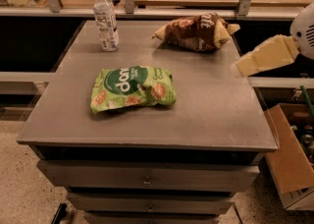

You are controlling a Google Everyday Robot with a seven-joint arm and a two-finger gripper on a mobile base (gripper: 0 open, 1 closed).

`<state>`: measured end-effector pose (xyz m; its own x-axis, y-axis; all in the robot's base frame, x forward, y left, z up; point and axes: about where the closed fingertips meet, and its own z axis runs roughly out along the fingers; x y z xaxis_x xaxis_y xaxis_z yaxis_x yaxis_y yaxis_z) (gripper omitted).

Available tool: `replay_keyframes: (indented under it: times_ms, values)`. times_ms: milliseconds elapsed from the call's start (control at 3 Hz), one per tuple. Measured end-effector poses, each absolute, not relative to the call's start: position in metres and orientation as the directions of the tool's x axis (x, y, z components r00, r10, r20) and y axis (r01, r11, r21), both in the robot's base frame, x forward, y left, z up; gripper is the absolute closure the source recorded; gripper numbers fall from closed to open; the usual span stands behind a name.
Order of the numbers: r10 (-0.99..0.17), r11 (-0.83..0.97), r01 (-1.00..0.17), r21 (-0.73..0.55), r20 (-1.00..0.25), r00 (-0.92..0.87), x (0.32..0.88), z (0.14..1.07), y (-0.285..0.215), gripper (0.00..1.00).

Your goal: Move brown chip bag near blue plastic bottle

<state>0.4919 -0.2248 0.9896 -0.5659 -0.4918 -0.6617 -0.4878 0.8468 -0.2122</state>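
The hand [244, 66], grip state impossible to tell, is hovering off the desk's [221, 115] right edge, the brown chip bag [194, 32] lying crosswise leftward, farther back

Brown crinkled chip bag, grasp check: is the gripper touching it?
Apart: camera view shows grey tabletop between the brown chip bag and the gripper at its right edge.

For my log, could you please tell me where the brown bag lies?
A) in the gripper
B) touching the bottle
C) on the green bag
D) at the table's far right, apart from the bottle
D: the brown bag lies at the table's far right, the bottle stands far left, and the gripper hangs by the right edge, holding nothing.
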Motion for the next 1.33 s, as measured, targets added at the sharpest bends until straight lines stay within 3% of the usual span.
replay_keyframes:
  times_ms: [667, 1333]
  values:
    - [-0.364, 0.905, -0.409, -0.116, -0.709, -0.605, 0.540, 0.978, -0.207, 0.00]
    - [-0.317, 0.928, -0.361, -0.091, -0.702, -0.638, 0.595, 0.953, -0.212, 0.00]
